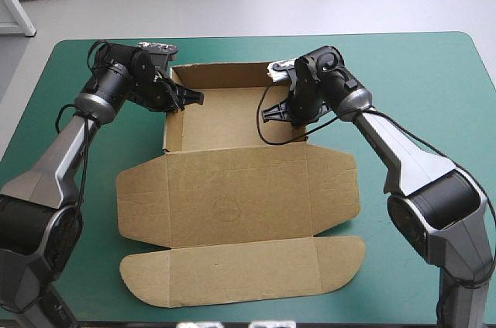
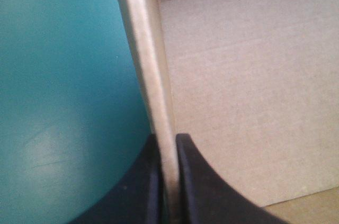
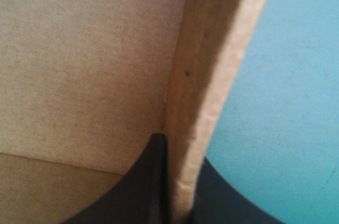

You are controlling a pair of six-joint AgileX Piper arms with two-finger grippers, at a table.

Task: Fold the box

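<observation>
Surface: a table with a teal-green cover (image 1: 434, 95), bare around the work.

Item: one brown box (image 1: 232, 188), partly formed, lying at the middle of the table. It runs from close to the near edge to close to the far edge.

Near portion: the lid (image 1: 240, 270), with rounded corners, lies flat just inside the table's near edge. Beyond it the wide middle panel also lies flat, with a side flap spread toward each side edge of the table.

Far portion: the tray section, with walls raised. The far wall (image 1: 221, 74) stands upright.

Left gripper (image 1: 194, 98): it reaches in from the table's left side at the tray's left wall (image 2: 145, 65). Its fingers (image 2: 143, 192) are all but closed and pinch that wall's top edge, one finger outside over the cover and one inside over the tray floor.

Right gripper (image 1: 270, 115): it is at the tray's right side. Its fingers (image 3: 151, 181) are nearly closed on the right wall (image 3: 212, 65), one on each face. The high view hides this wall behind the gripper.
</observation>
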